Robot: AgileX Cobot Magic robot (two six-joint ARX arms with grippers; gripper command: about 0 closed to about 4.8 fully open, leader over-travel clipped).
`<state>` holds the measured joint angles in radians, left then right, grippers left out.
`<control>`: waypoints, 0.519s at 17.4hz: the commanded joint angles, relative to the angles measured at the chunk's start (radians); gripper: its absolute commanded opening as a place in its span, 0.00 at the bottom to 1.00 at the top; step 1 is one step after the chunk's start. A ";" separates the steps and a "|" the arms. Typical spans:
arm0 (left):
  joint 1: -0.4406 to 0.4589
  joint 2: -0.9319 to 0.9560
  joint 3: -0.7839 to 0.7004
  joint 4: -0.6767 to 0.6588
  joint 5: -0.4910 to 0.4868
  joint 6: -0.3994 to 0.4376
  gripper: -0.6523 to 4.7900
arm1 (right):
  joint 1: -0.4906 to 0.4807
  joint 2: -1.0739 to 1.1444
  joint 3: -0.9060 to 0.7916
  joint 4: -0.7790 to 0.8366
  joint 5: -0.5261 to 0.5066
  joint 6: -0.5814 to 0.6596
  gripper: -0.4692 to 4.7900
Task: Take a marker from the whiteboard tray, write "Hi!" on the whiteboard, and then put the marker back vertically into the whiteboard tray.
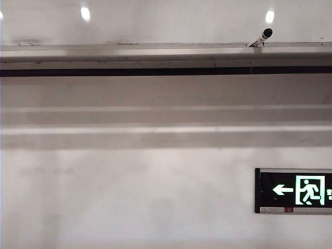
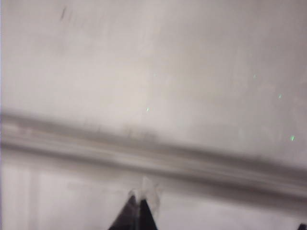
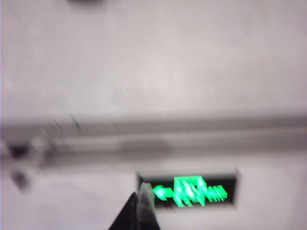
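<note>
The whiteboard tray (image 1: 129, 52) runs as a long pale grey ledge right across the exterior view, dark strip along its lower side, a few small specks on it. Only one thing sits in it: the marker (image 1: 260, 38), way over near the tray's right end. It's leaning, not flat, with the black cap pointing up and to the right and the white barrel's lower end resting in the tray. Tiny in the shot, so I can't read the print on it.

Above the tray is the whiteboard (image 1: 166, 23), glossy white, with a couple of bright round light reflections and some faint smudges near its lower edge. Below the tray, plain matte wall with pale horizontal bands, and a green exit sign (image 1: 293, 190) low on the right.

Neither arm shows in the exterior view. The left gripper (image 2: 139, 207) is only seen in its own blurry wrist shot, dark fingers pressed together with nothing between them, aimed at the wall under a ledge. The right gripper (image 3: 139, 205) looks the same: fingers closed, empty, pointed at the wall just beside the exit sign (image 3: 188, 190), with the tray (image 3: 168, 134) a blurred band above it.
</note>
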<state>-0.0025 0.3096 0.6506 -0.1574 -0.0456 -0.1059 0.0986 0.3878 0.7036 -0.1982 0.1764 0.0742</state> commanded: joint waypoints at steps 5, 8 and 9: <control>-0.011 0.385 0.377 -0.104 0.276 0.003 0.11 | 0.106 0.329 0.212 0.098 -0.145 0.004 0.08; -0.097 0.475 0.451 -0.119 0.272 0.037 0.11 | 0.217 0.434 0.214 0.214 -0.121 0.004 0.08; -0.133 0.492 0.461 -0.113 0.266 0.059 0.11 | 0.253 0.467 0.212 0.245 -0.113 0.004 0.08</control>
<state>-0.1074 0.7925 1.0985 -0.2882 0.2203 -0.0807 0.3244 0.8318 0.9154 -0.0116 0.0544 0.0746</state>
